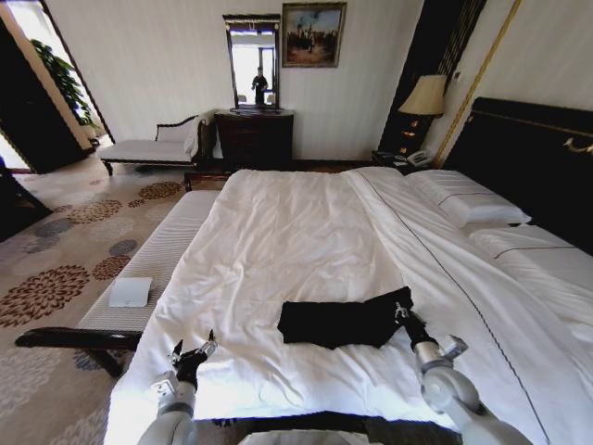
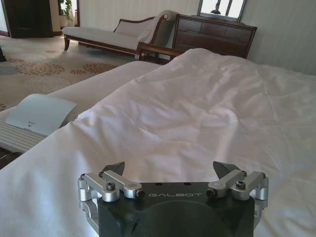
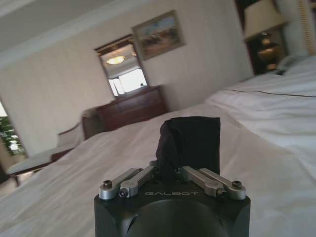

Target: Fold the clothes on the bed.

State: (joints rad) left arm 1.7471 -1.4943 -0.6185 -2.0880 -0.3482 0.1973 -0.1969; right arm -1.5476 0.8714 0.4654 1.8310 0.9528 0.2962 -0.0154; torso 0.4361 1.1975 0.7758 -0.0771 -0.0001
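The clothes are one black T-shirt [image 1: 335, 322], folded into a flat band near the foot of the bed [image 1: 296, 232]. My right gripper [image 1: 402, 313] is shut on the shirt's right end and holds that end raised off the duvet. In the right wrist view the pinched black fabric [image 3: 190, 143] stands up between the fingers [image 3: 197, 177]. My left gripper [image 1: 192, 353] hovers over the bed's near left corner, open, with nothing between its fingertips [image 2: 170, 170], well left of the shirt.
A pale striped bench [image 1: 153, 269] with a white card [image 1: 130, 291] runs along the bed's left side. Pillows [image 1: 468, 197] lie at the right by the dark headboard [image 1: 537, 158]. A chaise [image 1: 153, 146] and dresser [image 1: 254, 137] stand at the far wall.
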